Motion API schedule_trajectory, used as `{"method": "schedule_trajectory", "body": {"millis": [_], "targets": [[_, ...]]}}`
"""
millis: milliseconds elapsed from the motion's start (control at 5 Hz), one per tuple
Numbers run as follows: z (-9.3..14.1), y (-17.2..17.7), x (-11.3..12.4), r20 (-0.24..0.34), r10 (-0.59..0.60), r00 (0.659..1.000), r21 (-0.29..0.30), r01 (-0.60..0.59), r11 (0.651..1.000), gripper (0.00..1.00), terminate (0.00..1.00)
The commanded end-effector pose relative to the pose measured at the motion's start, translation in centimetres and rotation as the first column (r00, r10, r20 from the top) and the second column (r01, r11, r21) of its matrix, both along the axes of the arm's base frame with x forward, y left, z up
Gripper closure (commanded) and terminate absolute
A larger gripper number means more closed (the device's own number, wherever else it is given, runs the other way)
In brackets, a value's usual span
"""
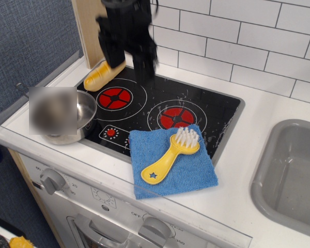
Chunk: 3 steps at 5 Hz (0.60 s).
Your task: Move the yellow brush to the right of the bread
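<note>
- pot point(67, 116) at the stove's front-left corner, partly blurred out — rim and handle show
- bread point(99, 75) at back-left of the black stove top point(206, 106), lying diagonally; its far end is hidden behind the pincer
- pincer point(128, 49) motion-blurred, above the back of the stove just right of the bread; two dark fingers point(144, 64) hang down with a gap between them — apart, holding nothing
- blue cloth point(170, 163) at front of stove, overlapping the white worktop point(258, 129)
- yellow brush point(170, 155) lies on the cloth, bristles toward the back, star end toward the front — well apart from the bread
- grey sink point(292, 173) at far right
</note>
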<state>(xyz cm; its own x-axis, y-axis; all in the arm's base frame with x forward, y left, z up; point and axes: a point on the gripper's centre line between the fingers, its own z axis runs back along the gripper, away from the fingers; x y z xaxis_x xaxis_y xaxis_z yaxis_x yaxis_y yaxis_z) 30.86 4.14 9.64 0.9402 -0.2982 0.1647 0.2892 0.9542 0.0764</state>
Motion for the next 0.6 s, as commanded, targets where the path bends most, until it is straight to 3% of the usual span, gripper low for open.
{"method": "schedule_trajectory", "body": {"millis": [0,400], "targets": [[-1.9,-6.4,-3.1,-0.018,-0.173,0.985,0.042,0.174,0.984,0.0,0.0],[-4.8,-7.5,-2.1,-0.063,-0.132,0.989,0.065,0.136,0.989,0.0,0.0]]}}
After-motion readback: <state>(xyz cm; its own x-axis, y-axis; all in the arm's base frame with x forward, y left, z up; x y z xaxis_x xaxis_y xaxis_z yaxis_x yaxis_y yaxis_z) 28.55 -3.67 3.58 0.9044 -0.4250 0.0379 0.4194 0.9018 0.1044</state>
